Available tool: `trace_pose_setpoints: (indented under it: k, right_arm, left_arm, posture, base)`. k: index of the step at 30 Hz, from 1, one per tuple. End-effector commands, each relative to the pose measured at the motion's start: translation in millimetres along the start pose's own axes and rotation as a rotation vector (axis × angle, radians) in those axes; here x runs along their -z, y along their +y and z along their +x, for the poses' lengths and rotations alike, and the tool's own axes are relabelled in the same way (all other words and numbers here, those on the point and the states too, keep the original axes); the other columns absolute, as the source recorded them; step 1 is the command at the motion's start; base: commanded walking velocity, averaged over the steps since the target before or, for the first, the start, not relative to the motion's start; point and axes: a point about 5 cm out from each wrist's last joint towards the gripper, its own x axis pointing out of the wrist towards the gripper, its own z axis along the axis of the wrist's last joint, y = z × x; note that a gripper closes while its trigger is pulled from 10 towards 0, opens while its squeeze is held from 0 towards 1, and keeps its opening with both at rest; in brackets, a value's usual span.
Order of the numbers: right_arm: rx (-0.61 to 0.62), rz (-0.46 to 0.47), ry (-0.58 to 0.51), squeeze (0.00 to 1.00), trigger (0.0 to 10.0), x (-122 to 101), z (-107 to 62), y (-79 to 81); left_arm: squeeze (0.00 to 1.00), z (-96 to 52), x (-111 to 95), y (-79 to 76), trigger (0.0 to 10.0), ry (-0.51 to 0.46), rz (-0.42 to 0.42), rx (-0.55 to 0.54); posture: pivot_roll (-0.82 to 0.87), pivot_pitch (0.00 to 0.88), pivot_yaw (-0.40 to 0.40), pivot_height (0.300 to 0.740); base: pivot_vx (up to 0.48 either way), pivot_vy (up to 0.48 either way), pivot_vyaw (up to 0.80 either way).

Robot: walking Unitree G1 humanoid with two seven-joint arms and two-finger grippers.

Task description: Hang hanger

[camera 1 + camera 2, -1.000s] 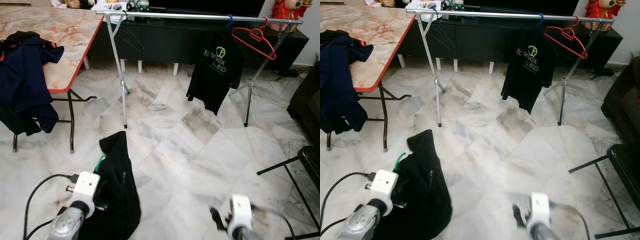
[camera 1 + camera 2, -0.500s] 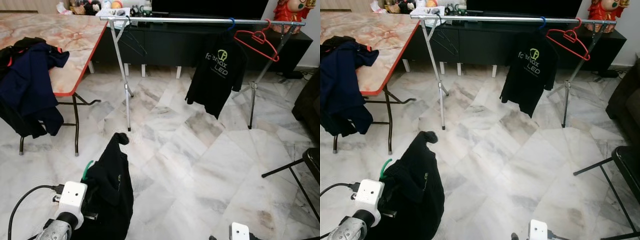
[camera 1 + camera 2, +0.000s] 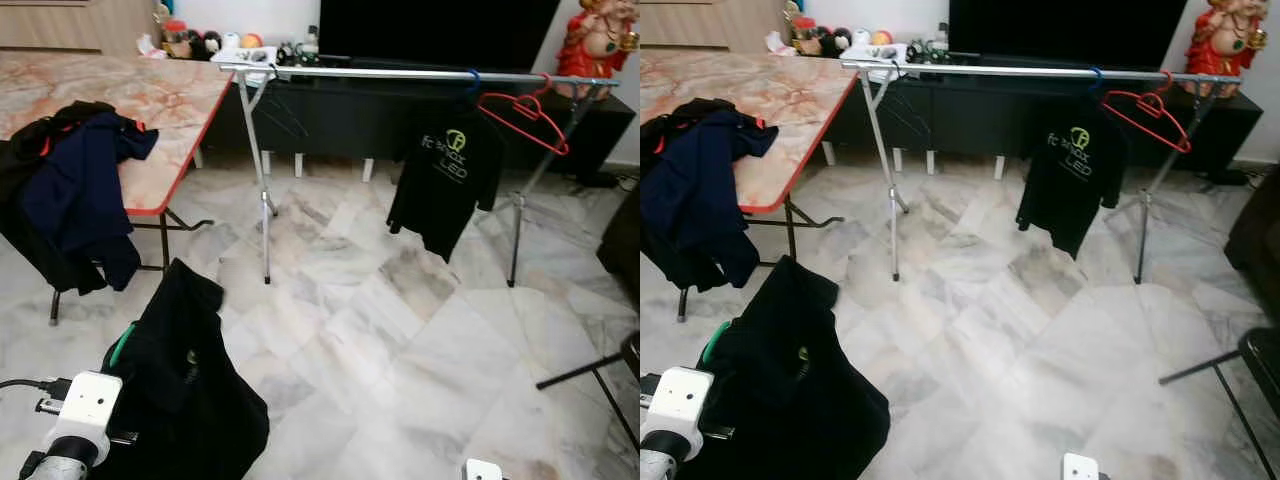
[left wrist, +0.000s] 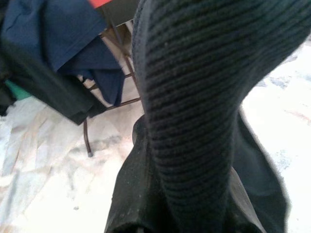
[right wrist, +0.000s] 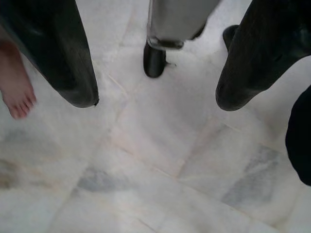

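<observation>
Carrying a green hanger [image 3: 122,345] dressed with a black garment [image 3: 185,400], the robot stands on the marble floor [image 3: 400,360] well short of the clothes rail [image 3: 420,73], which spans the scene from 12 to 2 o'clock. Judged from this layout, the task is at the transport stage: the load is picked up, while the approach to the rail, the lift to rail height and the hooking of the hanger all remain. The rail already carries a black printed T-shirt [image 3: 447,172] on a blue hanger and, just beside it at 2 o'clock, an empty red hanger [image 3: 525,118]; the bare stretch of rail toward 12 o'clock appears to be the likely target. The left arm [image 3: 75,425] sits at 8 o'clock with the garment draped directly in front of it. In the left wrist view, ribbed black fabric [image 4: 194,97] covers the left gripper, so its opening and exact hold cannot be determined. The right gripper [image 5: 155,99] hangs low at 5 o'clock, its fingers [image 5: 65,63] spread wide apart, holding and touching nothing, directed at the floor. A worktop [image 3: 150,100] at 10 o'clock carries dark blue clothing [image 3: 75,195] draped over its edge. A person's bare foot [image 5: 15,90] appears near the right gripper; clearance is advised.
</observation>
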Motion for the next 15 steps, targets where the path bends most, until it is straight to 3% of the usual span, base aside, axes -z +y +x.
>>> trace_pose_setpoints:
  k: [1, 6, 15]
  right_arm:
    - [0.0, -0.008, 0.006, 0.0, 10.0, 1.9, -0.1, 1.2]
    - [0.008, 0.01, 0.003, 0.0, 10.0, 0.1, 0.3, 1.3]
    - [0.029, 0.004, 0.019, 0.0, 10.0, 4.2, -0.7, -2.7]
  left_arm:
    - [0.0, 1.1, -1.8, -8.8, 10.0, -0.013, -0.004, 0.041]
    - [0.0, -3.7, 2.8, -22.5, 10.0, 0.012, -0.061, 0.084]
    - [0.0, -6.9, 4.1, -33.7, 10.0, 0.019, -0.08, 0.11]
  posture:
    - [0.05, 0.053, -0.01, 0.74]
    - [0.06, 0.082, -0.016, 0.74]
    - [0.06, 0.079, -0.02, 0.74]
  base:
    - [0.27, 0.0, 0.0]
    - [0.297, 0.0, 0.0]
    - [0.408, 0.0, 0.0]
